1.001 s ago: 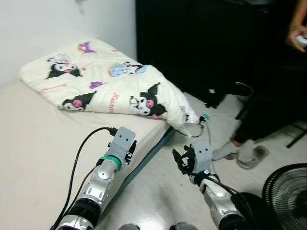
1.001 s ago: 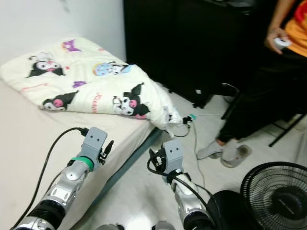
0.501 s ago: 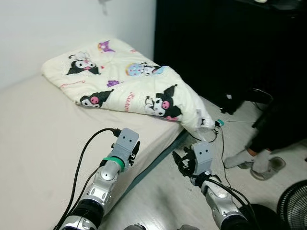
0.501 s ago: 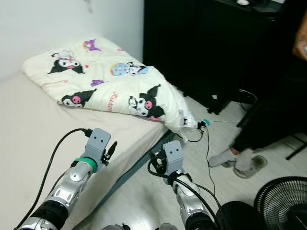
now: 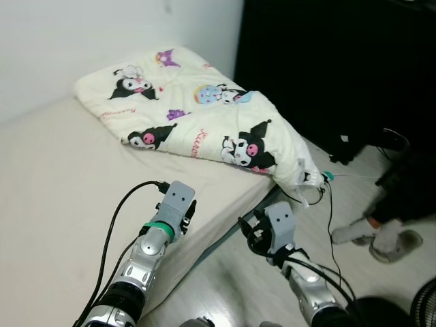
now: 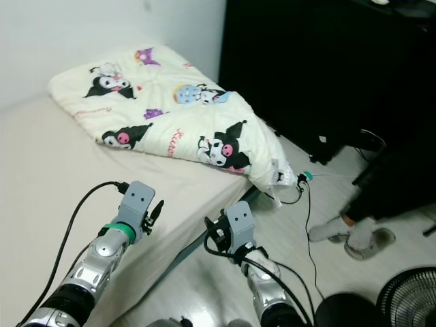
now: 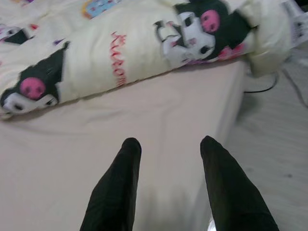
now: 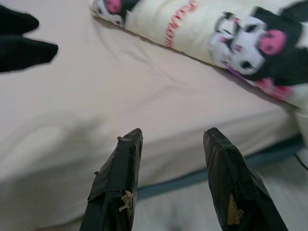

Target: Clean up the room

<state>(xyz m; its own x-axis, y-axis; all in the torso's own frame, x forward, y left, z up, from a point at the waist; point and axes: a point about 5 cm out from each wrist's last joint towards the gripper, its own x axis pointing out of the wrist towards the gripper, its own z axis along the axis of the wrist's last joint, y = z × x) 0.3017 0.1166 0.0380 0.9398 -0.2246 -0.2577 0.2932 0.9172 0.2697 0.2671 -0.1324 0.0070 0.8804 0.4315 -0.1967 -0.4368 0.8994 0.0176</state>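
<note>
A cream comforter (image 5: 197,116) printed with cartoon characters lies bunched at the far end of the bed (image 5: 61,177), which has a beige sheet. One corner of it (image 5: 300,174) droops over the bed's edge toward the floor. My left gripper (image 7: 169,143) hovers open and empty above the sheet, near the bed's side edge. My right gripper (image 8: 173,132) is open and empty too. It is held low over the pale floor beside the bed, pointing at the mattress side and the comforter.
A tall black cabinet (image 5: 340,61) stands beyond the bed. Cables and a plug (image 5: 327,178) trail on the floor under the hanging corner. A person's slippered feet (image 5: 381,235) are at the right, and a black fan (image 6: 409,300) stands at the lower right.
The camera has swung left, so the bed and comforter sit further right in the picture and the person and fan have slid toward the right edge. Both arms have shifted a little.
</note>
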